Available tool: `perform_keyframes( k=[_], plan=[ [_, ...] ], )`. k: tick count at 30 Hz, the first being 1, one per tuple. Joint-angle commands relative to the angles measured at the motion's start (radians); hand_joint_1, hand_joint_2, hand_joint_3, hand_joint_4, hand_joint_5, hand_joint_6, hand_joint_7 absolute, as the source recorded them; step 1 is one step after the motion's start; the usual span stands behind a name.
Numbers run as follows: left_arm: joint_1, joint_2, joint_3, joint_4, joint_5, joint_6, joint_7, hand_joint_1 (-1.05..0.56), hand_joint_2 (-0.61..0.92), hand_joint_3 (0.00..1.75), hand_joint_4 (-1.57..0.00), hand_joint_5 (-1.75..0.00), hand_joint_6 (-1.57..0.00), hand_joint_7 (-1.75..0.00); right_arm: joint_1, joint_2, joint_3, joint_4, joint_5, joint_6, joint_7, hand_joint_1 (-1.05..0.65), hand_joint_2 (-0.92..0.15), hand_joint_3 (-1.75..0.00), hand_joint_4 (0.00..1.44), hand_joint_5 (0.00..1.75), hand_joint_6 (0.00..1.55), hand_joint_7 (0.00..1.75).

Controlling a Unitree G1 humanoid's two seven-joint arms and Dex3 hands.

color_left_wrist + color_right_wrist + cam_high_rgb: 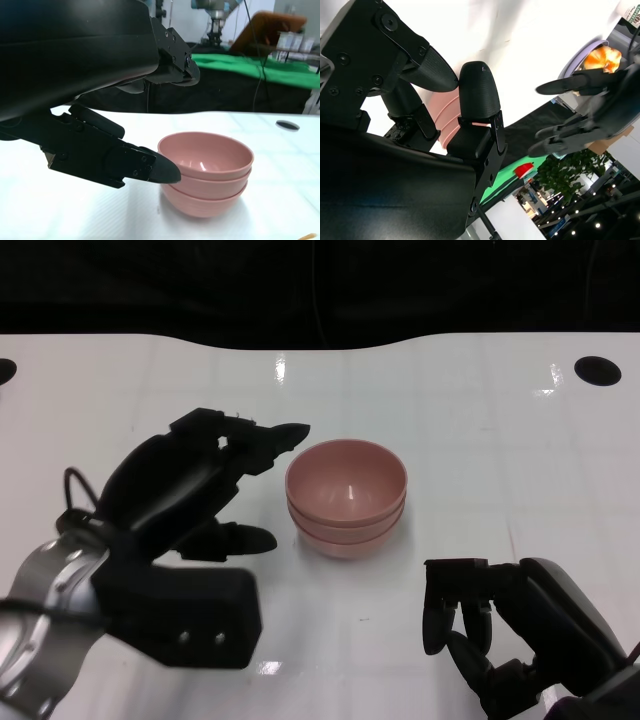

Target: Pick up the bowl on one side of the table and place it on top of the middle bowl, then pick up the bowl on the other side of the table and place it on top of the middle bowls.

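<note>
Your left hand is nearest, fingers apart, holding nothing; right hand curled empty. The 3 stacked bowls look light, stiff, slippery; grip the rim.

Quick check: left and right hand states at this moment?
Left hand: open, fingers spread beside the stacked pink bowls, holding nothing.
Right hand: empty, fingers curled downward, apart from the bowls.
</note>
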Motion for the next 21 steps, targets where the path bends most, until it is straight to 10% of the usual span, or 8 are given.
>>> perform_keyframes(
  k=[1,12,21],
  plan=[
    [0.116,-0.033,0.073,-0.081,-0.098,-0.029,0.043,-0.46,0.92,0.21,-0.21,-0.82,-0.47,-0.09,0.002,-0.013,-0.009,-0.003,0.013,-0.002,0.003,-0.04,-0.10,-1.73,0.99,1.75,0.84,1.59],
    [0.387,-0.106,0.175,-0.224,-0.325,-0.135,0.038,-0.31,0.92,0.29,-0.38,-1.23,-0.68,-0.30,0.002,-0.019,-0.014,0.002,0.027,0.000,0.014,-0.04,-0.11,-1.72,0.98,1.75,0.83,1.57],
    [0.585,-0.171,0.210,-0.422,-0.523,-0.003,-0.022,-0.23,0.92,0.27,-0.55,-1.32,-0.64,-0.80,-0.008,-0.011,-0.007,0.011,0.023,0.000,0.009,-0.03,-0.11,-1.71,0.97,1.75,0.84,1.56]
  ],
)
